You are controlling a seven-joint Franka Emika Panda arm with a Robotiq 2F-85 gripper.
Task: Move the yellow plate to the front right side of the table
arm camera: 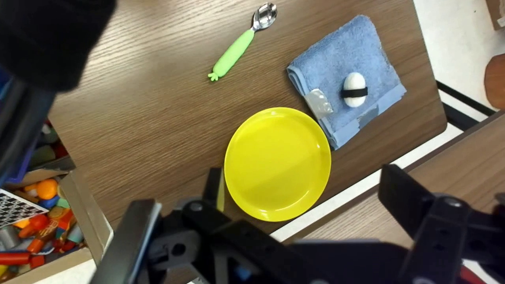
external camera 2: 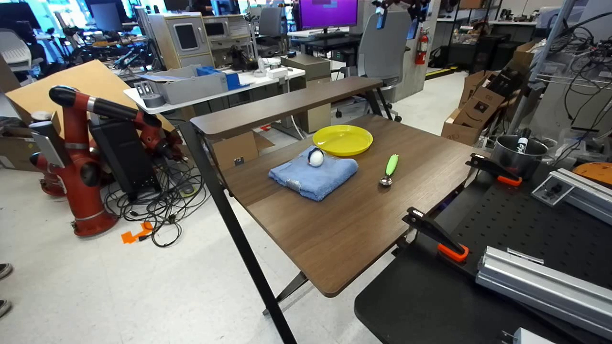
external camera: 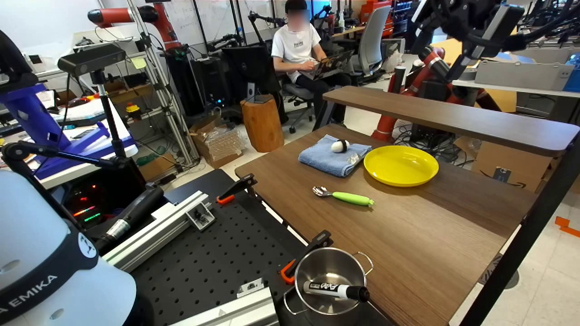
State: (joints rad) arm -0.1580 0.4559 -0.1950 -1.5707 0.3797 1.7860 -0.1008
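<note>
The yellow plate (external camera: 401, 166) lies flat on the dark brown table (external camera: 408, 244), beside the folded blue cloth. It also shows in an exterior view (external camera 2: 343, 140) and whole in the wrist view (arm camera: 278, 163). My gripper (arm camera: 303, 181) is open, with its black fingers wide apart and nothing between them. It hangs high above the table, apart from the plate. In the wrist view, the plate appears near the left finger, with the right finger over the raised shelf. The gripper shows only partly at the top of both exterior views (external camera 2: 397, 21).
The blue cloth (arm camera: 335, 63) bears a white egg-shaped thing with a black band (arm camera: 354, 90). A green-handled spoon (arm camera: 234, 51) lies on the table. A raised shelf (external camera: 444, 113) runs along one edge. Clamps and a steel pot with a marker (external camera: 331, 276) stand by the opposite edge.
</note>
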